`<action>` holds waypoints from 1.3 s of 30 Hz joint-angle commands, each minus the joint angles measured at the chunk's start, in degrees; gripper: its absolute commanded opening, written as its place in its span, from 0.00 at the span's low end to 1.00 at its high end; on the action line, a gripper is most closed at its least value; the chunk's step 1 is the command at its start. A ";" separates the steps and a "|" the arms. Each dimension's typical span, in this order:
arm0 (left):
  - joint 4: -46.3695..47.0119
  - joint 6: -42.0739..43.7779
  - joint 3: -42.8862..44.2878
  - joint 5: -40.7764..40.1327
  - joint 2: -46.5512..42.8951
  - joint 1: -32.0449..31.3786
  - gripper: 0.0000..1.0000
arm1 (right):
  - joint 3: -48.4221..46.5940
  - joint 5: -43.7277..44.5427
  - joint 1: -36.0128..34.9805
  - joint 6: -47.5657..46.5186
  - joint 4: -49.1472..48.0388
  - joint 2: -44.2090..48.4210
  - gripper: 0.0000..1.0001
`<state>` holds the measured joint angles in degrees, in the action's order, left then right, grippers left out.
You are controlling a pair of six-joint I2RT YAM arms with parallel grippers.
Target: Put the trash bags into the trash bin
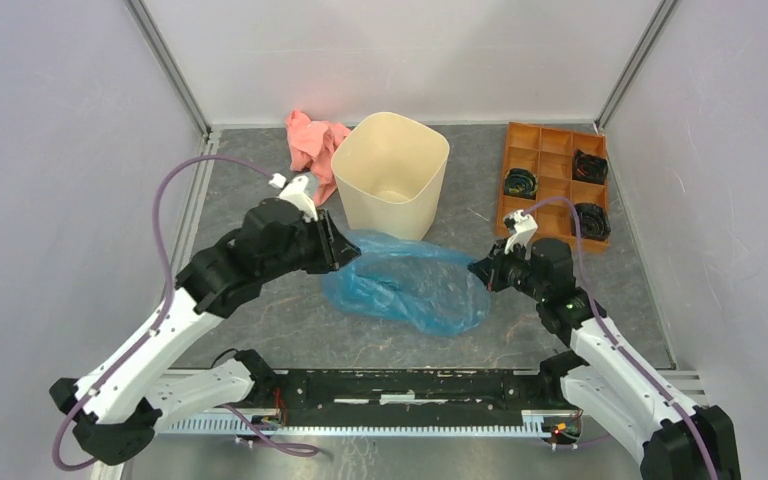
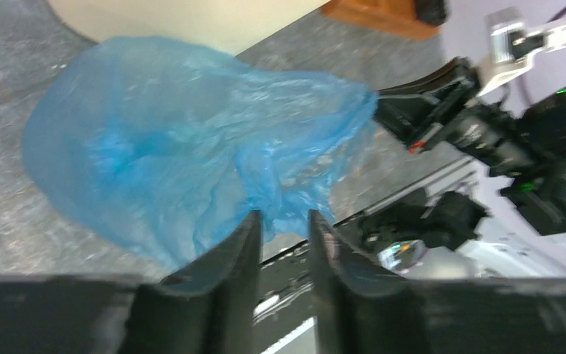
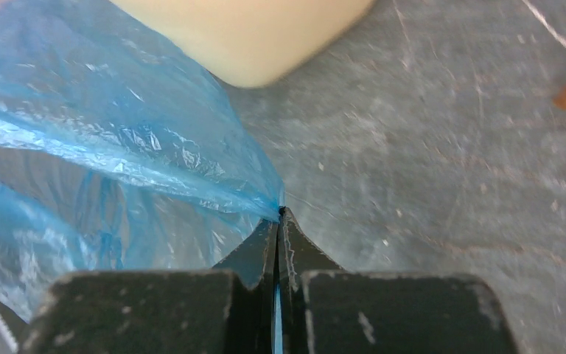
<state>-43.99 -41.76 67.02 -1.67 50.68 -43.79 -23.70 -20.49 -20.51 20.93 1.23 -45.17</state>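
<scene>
Right gripper (image 3: 278, 215): jaws clamped on trash bag (image 1: 410, 285) corner.
Left gripper (image 2: 284, 217): jaws apart at opposite edge.
Trash bin (image 1: 392, 170): just behind the left-right span.

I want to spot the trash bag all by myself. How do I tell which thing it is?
Find the big cream bin at the back of the table. Right in front of it lies the trash bag. It is blue, crinkly and see-through, unlike the pink cloth beside the bin.
</scene>
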 commanded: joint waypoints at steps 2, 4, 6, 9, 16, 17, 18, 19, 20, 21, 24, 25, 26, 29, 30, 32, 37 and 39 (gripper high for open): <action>0.48 1.00 -1.24 -1.13 -1.98 0.02 0.60 | 3.52 6.44 0.00 0.71 -2.56 0.31 0.00; 4.54 2.19 -4.11 4.31 -6.14 0.02 0.79 | 3.92 4.96 -0.01 1.33 -3.94 0.09 0.00; 7.55 1.39 -8.36 9.85 -10.74 0.02 0.86 | 3.53 3.58 -0.02 1.42 -4.73 -0.67 0.00; 9.33 -2.75 -15.37 17.86 -15.00 0.02 0.96 | 2.28 3.09 -0.02 1.41 -5.14 -2.42 0.00; 15.29 -15.09 -32.61 20.18 -24.88 -0.33 0.88 | 1.46 2.27 0.03 0.98 -6.07 -4.27 0.00; 15.37 -15.72 -33.82 20.23 -25.94 -0.33 0.87 | 1.63 2.26 0.05 0.97 -6.15 -4.44 0.00; 15.36 -16.35 -35.29 20.47 -26.73 -0.33 0.86 | 1.75 2.16 0.08 0.96 -6.23 -4.60 0.00; 15.35 -16.67 -35.93 20.89 -27.36 -0.33 0.86 | 1.97 2.09 0.04 0.96 -6.32 -4.73 0.00; 15.30 -17.27 -37.47 21.14 -27.89 -0.40 0.86 | 2.07 1.98 0.11 1.00 -6.41 -4.83 0.00; 15.16 -17.66 -38.63 21.24 -28.44 -0.42 0.85 | 2.16 1.80 0.06 1.00 -6.50 -4.80 0.00; 14.62 -18.69 -41.51 17.88 -29.79 -0.42 0.90 | 2.42 1.78 0.04 0.96 -6.62 -4.35 0.00; 15.39 -18.49 -42.14 16.30 -29.26 -0.42 0.93 | 2.52 1.84 0.03 0.95 -6.55 -4.29 0.00; 16.48 -18.15 -42.53 14.76 -28.24 -0.42 0.95 | 2.48 1.82 0.09 0.61 -6.26 -4.15 0.00; 21.60 -15.82 -42.36 12.24 -20.98 -0.42 0.96 | 1.70 2.41 0.06 -2.69 -2.57 -3.31 0.00; 23.32 -15.12 -41.27 11.23 -16.90 -0.42 0.96 | 1.15 2.88 0.03 -4.95 -0.04 -2.82 0.00; 27.85 -13.30 -39.68 10.93 -10.42 -0.51 0.93 | -0.69 5.65 0.04 -8.86 6.18 -1.09 0.00; 45.34 -11.52 -33.66 17.80 8.76 -4.43 0.56 | -6.37 8.48 0.04 -11.97 20.74 10.07 0.00; 48.55 -9.65 -27.11 18.68 16.74 -8.41 0.40 | -9.27 9.74 0.05 -13.28 25.06 14.34 0.01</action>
<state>-11.75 -55.86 30.04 13.17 57.82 -46.89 -25.89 -13.98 -20.51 12.25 16.75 -38.22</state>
